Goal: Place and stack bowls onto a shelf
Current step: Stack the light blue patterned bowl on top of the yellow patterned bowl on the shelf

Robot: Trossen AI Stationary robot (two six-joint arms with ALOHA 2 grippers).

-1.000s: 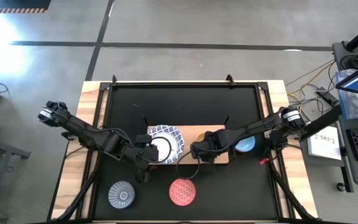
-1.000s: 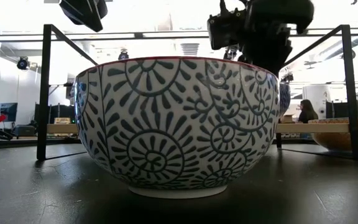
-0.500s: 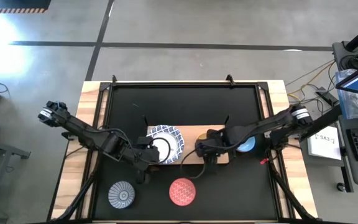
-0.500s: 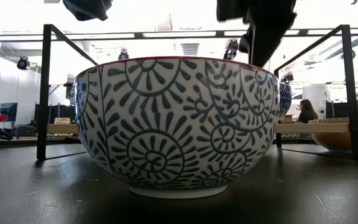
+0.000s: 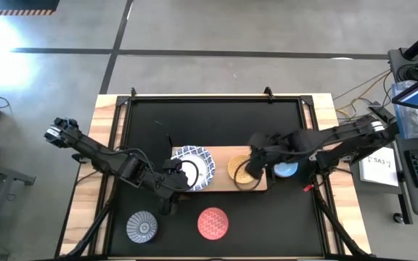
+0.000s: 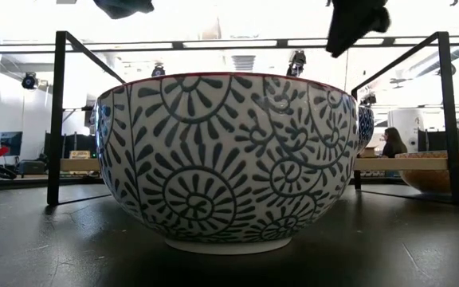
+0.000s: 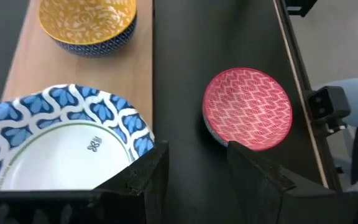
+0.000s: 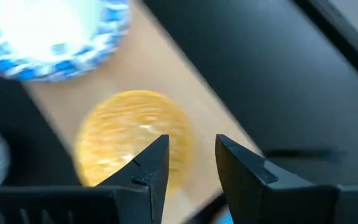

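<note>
A black tabletop point(image 5: 216, 119) framed in pale wood stands on a grey concrete floor, with desks and equipment to one side. Near its middle lies the flat light-wood shelf board point(image 5: 220, 154) with rounded corners. On it sit a wide shallow blue-and-white patterned bowl point(image 5: 192, 167) toward the left end and a small orange-yellow bowl point(image 5: 242, 168) toward the right, apart from each other. A light blue bowl point(image 5: 287, 170) rests just off the board's right end; a red patterned bowl point(image 5: 212, 222) and a grey ribbed bowl point(image 5: 143, 226) wait on the tabletop nearer the front.

These look like glazed ceramic: stiff, fairly heavy, slick and chippable, so a pinch across the rim wall, one finger inside and one outside, seems safest.

The right gripper point(image 8: 190, 163) hovers over the orange-yellow bowl, jaws spread and empty. The left gripper point(image 7: 193, 168) sits at the patterned bowl's edge, jaws parted and gripping nothing visible.
</note>
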